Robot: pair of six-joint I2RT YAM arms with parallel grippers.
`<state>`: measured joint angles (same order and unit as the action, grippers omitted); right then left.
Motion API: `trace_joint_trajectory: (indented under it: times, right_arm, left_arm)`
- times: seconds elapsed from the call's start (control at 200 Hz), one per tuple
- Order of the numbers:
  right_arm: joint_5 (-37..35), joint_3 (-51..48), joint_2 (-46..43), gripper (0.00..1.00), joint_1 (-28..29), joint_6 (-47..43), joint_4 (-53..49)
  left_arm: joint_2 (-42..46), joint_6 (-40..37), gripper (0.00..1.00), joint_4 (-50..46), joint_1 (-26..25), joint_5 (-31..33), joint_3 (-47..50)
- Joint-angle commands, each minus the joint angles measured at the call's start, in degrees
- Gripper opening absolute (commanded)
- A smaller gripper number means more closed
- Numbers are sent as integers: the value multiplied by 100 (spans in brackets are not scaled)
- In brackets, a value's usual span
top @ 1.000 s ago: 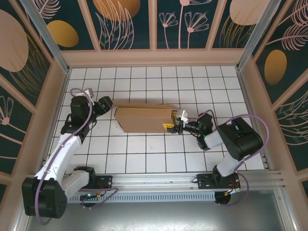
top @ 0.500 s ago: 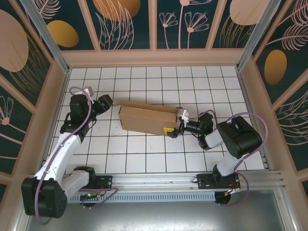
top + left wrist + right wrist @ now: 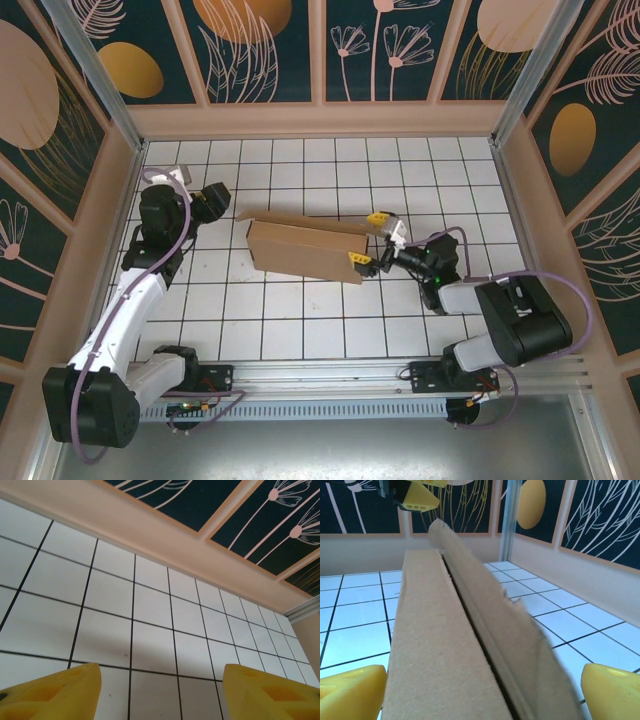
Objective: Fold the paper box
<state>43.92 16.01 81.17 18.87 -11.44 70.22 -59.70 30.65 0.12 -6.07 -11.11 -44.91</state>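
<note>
Tiled table bears paper box; right gripper gapes around its end, left gripper parted, empty

Probably a robotics lab cell: a white tiled table walled by leaf-patterned panels and aluminium rails.

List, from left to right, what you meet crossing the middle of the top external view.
In order: left arm → box → right arm.
</note>
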Motion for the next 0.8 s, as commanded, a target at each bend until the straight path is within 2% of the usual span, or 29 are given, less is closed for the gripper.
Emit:
trace_joint_trajectory:
  times: [0.0,0.075,0.155,0.295,0.4,0.61,0.796]
  right_arm:
    - [-182,-74,-294,99,-139,141,-260]
    - [-117,41,-518,99,-164,43,-673]
    - [107,194,-528,99,-156,-96,-1087]
    - [554,283,-258,99,23,-215,-1263]
    - [612,306,22,98,280,-449,-1300]
    - [487,303,644,84,296,-477,-596]
    - [1268,885,1193,68,-34,-728,-905]
  left_arm:
    - [2,-293,64,416,-15,-96,-56]
    - [-14,-525,64,547,-17,-275,7]
    - [47,-504,64,723,-18,-149,226]
    - [239,-194,64,991,-17,-133,569]
    - [317,-122,64,960,-17,-118,600]
    - [275,-95,63,816,-17,-104,501]
    - [199,6,63,884,-11,-178,407]
